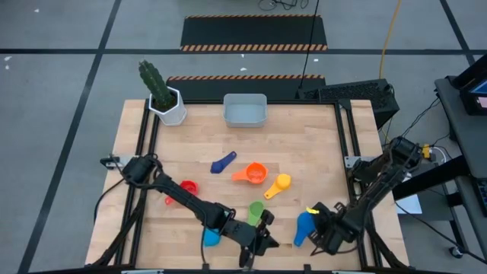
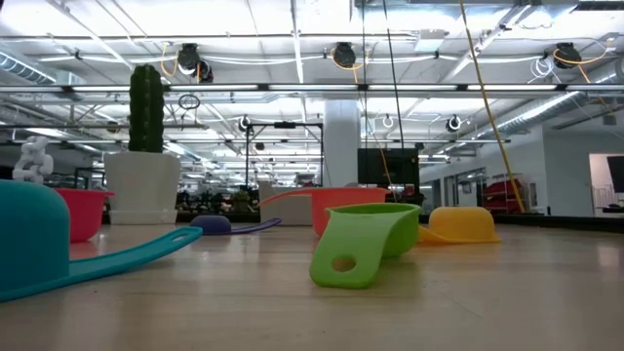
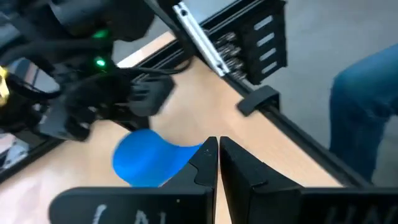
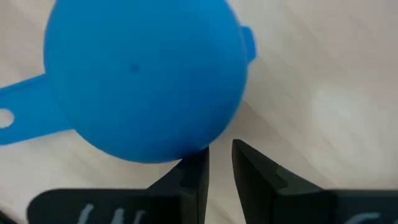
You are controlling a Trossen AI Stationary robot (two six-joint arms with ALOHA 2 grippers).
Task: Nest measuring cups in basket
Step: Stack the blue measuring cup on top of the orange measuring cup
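Blue cup (image 4: 146, 78) is being approached by right gripper (image 4: 219, 163), jaws narrowed and empty, the inverted bowl just ahead and to one side, handle trailing sideways across the fingers' line. Left gripper (image 3: 217, 158) is being held shut, farther off. Basket (image 1: 244, 111) is sitting well apart at the table's far edge.

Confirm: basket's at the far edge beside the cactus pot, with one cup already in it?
Not quite. The basket is at the far edge beside the cactus pot, but it holds no cup; the high view shows it empty.
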